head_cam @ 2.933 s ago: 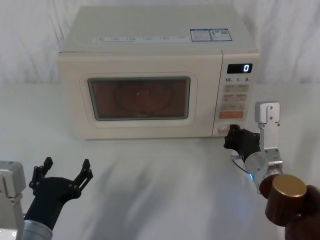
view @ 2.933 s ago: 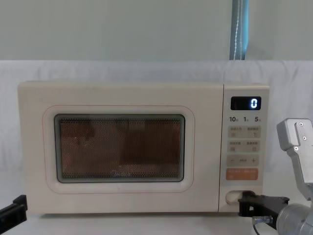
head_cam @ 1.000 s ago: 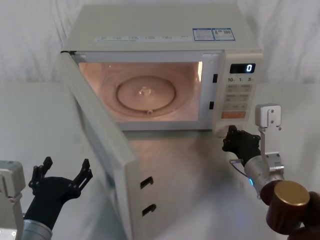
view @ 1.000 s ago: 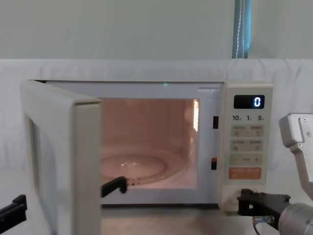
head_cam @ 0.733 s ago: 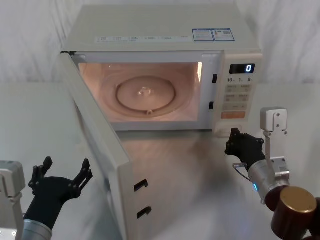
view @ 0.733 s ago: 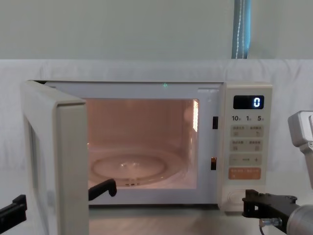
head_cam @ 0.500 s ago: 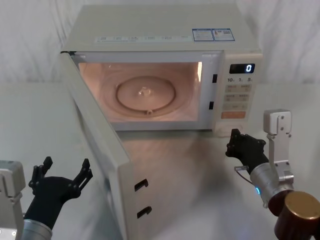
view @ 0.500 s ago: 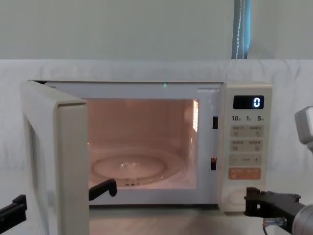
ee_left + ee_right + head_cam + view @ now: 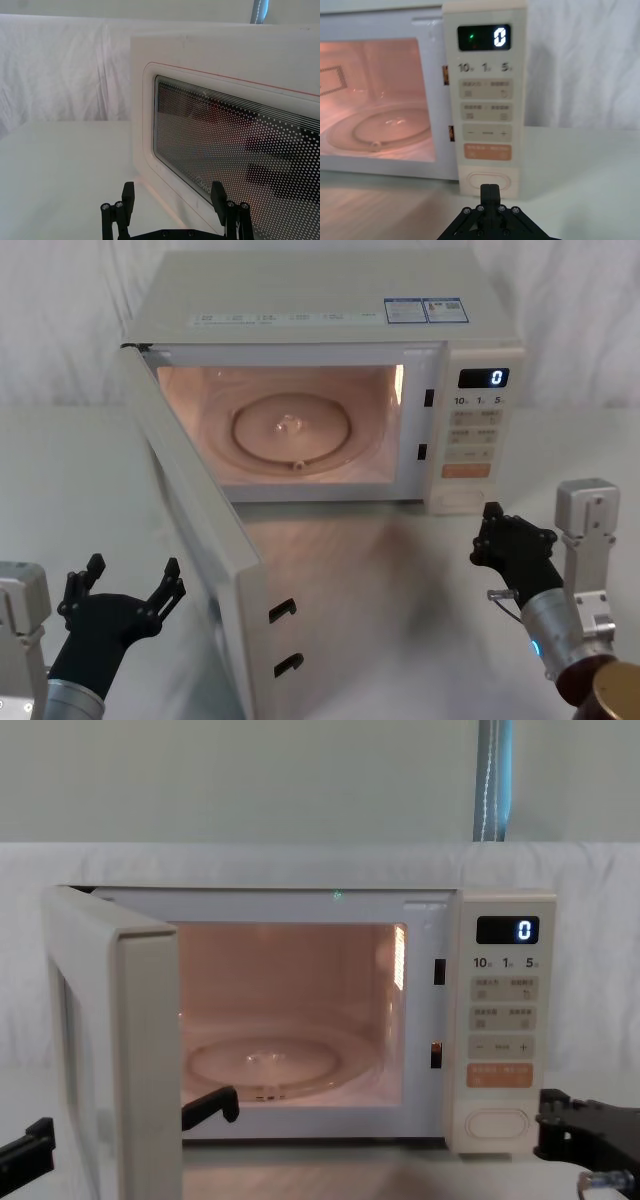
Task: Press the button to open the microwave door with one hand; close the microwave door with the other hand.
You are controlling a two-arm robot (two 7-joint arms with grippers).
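The microwave door (image 9: 200, 525) stands swung wide out to the left, and its free edge with two black latch hooks faces me. From the left wrist view its dark window (image 9: 240, 150) is close ahead. The button (image 9: 462, 501) (image 9: 489, 180) (image 9: 498, 1123) sits bare at the bottom of the keypad panel. My right gripper (image 9: 489, 514) (image 9: 490, 189) is shut and empty, a short way in front of the button and not touching it. My left gripper (image 9: 133, 568) (image 9: 172, 187) is open, low at the front left, outside the door's outer face.
The lit cavity holds a glass turntable (image 9: 292, 425). Above the button are an orange key (image 9: 488, 151), small cream keys and a display (image 9: 507, 930) reading 0. The white-clothed table (image 9: 380, 620) is bare between the open door and my right arm.
The door, shut 2.9 s ago with my right gripper at the button, has swung open to the left. My right gripper has since drawn back and rightward. The left arm has not moved.
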